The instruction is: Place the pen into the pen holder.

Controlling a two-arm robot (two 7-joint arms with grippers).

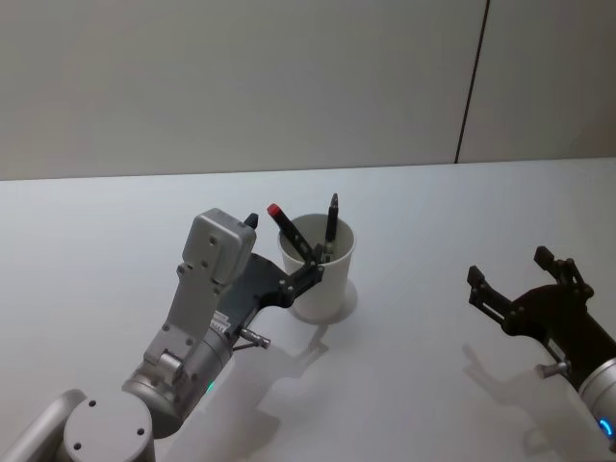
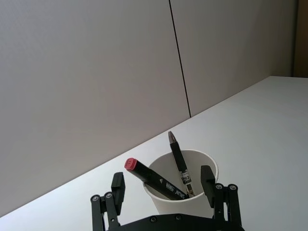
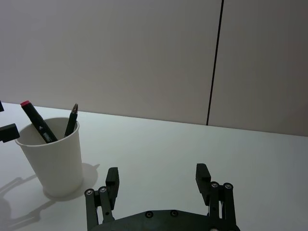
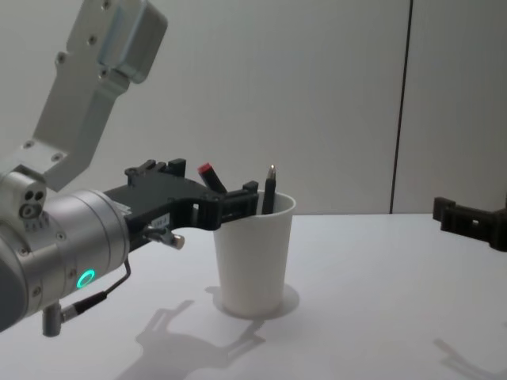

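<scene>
Pen with red cap [image 1: 289, 229] tilted inside pen holder [image 1: 322, 289], dark pen [image 1: 331, 226] beside it in same cup, left gripper [image 2: 162, 178] at cup rim, fingers spread either side, gripping nothing, right gripper [image 1: 510, 267] spread wide, empty, well apart over table [image 1: 433, 385]

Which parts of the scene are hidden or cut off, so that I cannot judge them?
Chest view: the pen holder wall hides the lower ends of the red-capped pen and the black pen.
Left wrist view: the left pincer body hides the holder's base; the pens' print is only partly readable.
Chest view: the right edge cuts off most of the right pincer.
</scene>
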